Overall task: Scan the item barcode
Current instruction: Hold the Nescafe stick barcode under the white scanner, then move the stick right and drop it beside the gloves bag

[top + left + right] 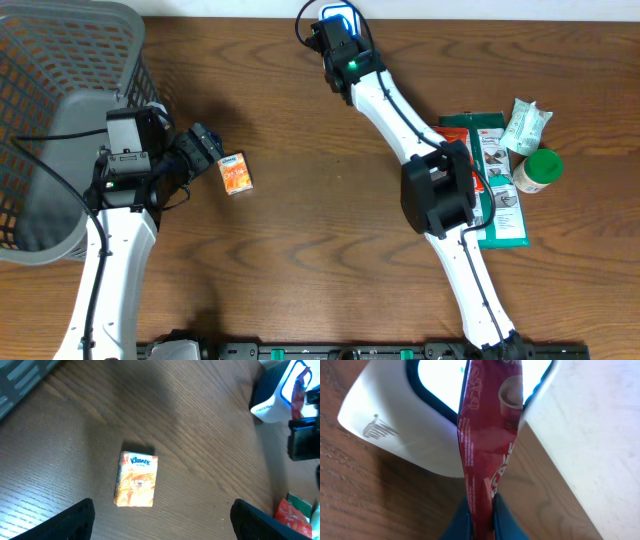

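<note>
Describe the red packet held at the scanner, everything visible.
The red packet is a narrow, glossy, foil-like sachet with white lettering and a picture of a cup. It sticks straight out from the right gripper, which pinches its near end. Its far part sits before the lit window of the white scanner; whether they touch cannot be told.

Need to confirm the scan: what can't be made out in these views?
Barcode on the thin glossy red sachet: right wrist, none visible; top cut by frame edge.
White scanner window: right wrist, washed out by glare.
Right tool: overhead, hidden under its own wrist.
Small orange tissue pack underside: left wrist, faces the table.
</note>
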Motion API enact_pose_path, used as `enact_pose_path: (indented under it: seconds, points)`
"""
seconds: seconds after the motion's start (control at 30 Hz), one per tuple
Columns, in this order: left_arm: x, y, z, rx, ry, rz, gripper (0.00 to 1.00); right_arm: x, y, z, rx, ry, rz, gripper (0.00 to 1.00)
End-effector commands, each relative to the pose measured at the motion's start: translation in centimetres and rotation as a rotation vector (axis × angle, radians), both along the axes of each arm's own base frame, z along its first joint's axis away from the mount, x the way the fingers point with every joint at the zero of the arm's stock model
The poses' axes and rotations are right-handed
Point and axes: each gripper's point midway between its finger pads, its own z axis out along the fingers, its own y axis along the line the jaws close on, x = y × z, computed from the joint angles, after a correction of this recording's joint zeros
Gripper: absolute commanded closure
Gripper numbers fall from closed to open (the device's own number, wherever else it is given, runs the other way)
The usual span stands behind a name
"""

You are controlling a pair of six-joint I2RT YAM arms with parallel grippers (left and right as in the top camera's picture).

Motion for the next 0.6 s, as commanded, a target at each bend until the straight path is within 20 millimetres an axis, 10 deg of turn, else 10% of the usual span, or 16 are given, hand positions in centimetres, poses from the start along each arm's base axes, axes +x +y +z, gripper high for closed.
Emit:
enact_pose_path:
  seconds: [0.0,0.3,0.57]
  points:
    - [0.0,0.7,0.4,0.018,-0.009,0.027,0.13,0.2,-0.7,7.6,0.082,-0.096,-0.008,0.99]
    - [0.0,0.7,0.4,0.018,-0.009,0.027,0.13,-2.8,0.0,10.6,0.323,0.022,0.023,0.99]
    - [0.0,0.7,0.4,0.018,-0.009,0.027,0.13,-10.0,-1.7,20.9,0.556,0.058,-0.043,0.99]
